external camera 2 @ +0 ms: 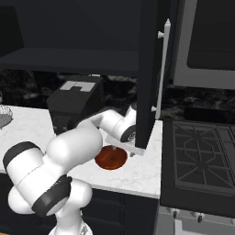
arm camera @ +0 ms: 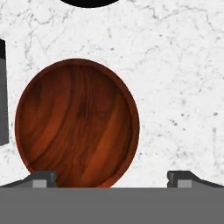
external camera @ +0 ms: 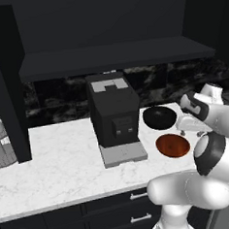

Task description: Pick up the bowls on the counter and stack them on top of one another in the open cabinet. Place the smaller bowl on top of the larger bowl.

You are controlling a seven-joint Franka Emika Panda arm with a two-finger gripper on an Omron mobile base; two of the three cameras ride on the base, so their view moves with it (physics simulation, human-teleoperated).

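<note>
The tool (arm camera: 112,178) hangs over the white tabletop (external camera: 57,160) with its fingertips (arm camera: 41,178) spread wide, holding nothing. Directly under it lies the reddish-orange bowl (arm camera: 77,123), its rim reaching past one fingertip (the other stands over bare stone). Just beyond the tool sits the black bowl (external camera: 159,117), so two bowls in all. The single coffee machine (external camera: 114,116) stands beside them, under the open cabinet (external camera: 112,56).

Smaller bowl: shallow reddish-orange round bowl (external camera: 173,145) with a wood-grained inside, upright on the white marbled stone counter (external camera: 57,164).
Larger bowl: glossy black round bowl (external camera: 159,117), deeper, upright just behind it.
Cabinet: matte black wall cabinet (external camera: 112,58), above the counter.
</note>
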